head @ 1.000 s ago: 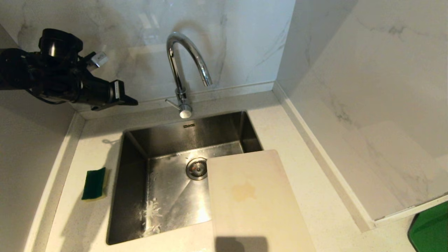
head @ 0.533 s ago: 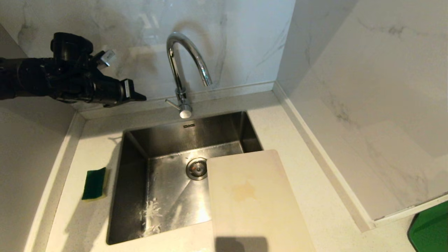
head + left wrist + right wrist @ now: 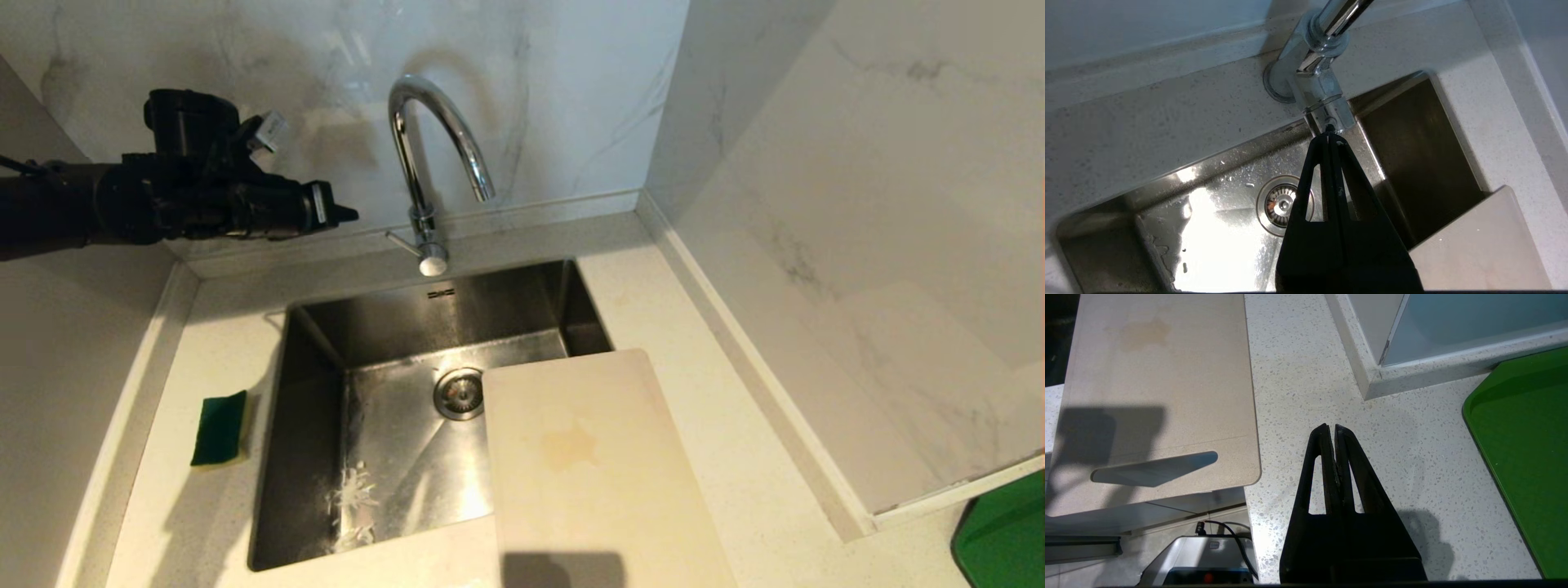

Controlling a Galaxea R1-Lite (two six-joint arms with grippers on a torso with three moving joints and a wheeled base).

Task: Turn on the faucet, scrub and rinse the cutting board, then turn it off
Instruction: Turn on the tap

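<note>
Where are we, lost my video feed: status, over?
Left gripper shut, empty, closing on the faucet lever. Right gripper shut, parked over counter. Cutting board dry across sink corner, stained. Nothing blocking.

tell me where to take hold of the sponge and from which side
Grip the sponge across its two long side faces, coming straight down from above. It lies flat on the counter, green face up, left of the sink, apart from its rim, so both sides look free. The left tool would need to open first.
</note>
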